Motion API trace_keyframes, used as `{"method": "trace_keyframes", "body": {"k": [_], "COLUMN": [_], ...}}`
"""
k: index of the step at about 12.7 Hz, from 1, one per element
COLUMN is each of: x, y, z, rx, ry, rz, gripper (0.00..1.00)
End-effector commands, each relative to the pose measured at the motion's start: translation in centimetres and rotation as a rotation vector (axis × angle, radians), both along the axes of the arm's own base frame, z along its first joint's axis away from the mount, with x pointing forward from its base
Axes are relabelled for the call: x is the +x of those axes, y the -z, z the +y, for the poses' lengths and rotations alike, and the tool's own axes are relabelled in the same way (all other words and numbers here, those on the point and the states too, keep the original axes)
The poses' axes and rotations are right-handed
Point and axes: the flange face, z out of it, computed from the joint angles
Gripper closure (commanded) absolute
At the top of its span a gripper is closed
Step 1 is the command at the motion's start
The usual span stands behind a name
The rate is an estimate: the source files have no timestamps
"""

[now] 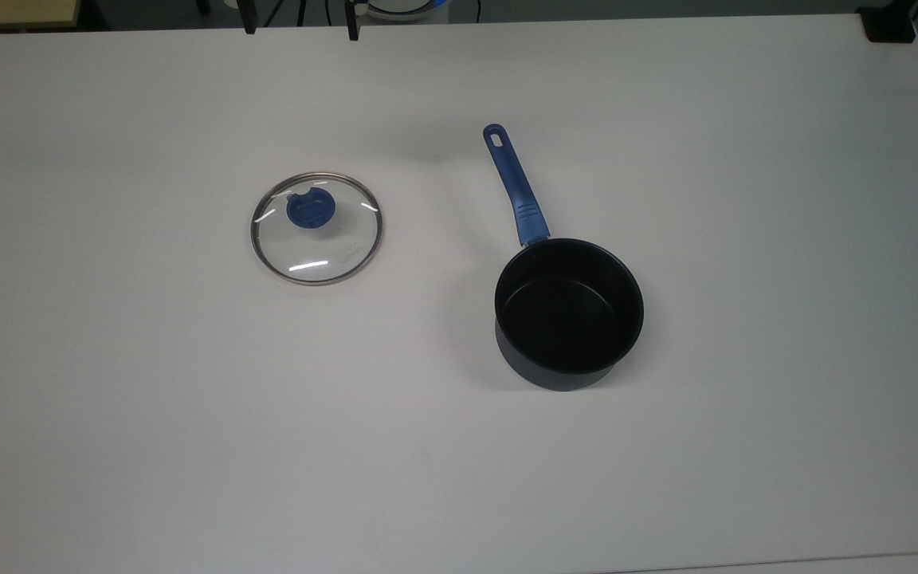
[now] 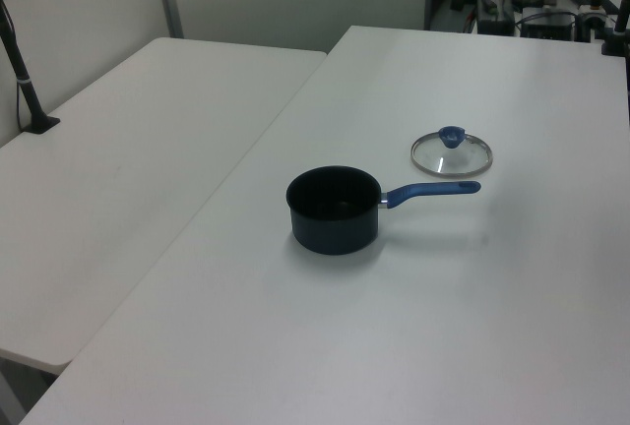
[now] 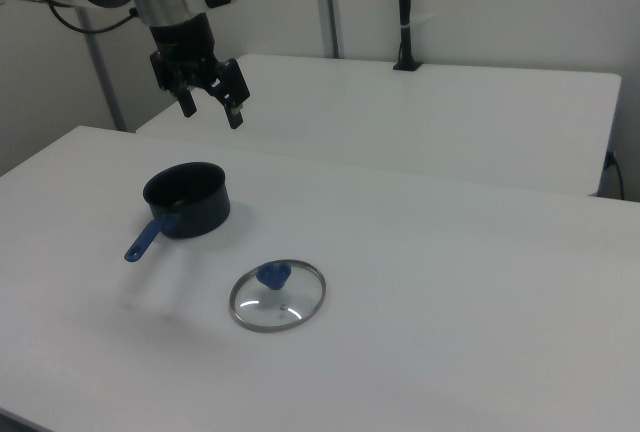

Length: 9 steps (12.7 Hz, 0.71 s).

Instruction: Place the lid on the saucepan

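One lid (image 3: 278,295) — below end effector (image 3: 211,107)

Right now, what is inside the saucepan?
The saucepan holds nothing: its dark inner floor is bare. The lid lies apart on the table. The table under the saucepan is bare.

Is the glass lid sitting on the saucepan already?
No, the glass lid lies flat on the white table, apart from the open saucepan to the top view's right.
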Motion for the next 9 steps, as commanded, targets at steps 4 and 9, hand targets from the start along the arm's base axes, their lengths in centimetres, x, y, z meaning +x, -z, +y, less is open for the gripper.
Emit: {"method": "trace_keyframes", "body": {"k": [4,9], "x": [-0.42,-0.37], "y": [0.02,0.19], "z": [-0.02,0.42], "rx": [-0.002,-0.002], "ry": [-0.011,-0.018], "rz": [0.022,0.027], "gripper": [0.0,0.0]}}
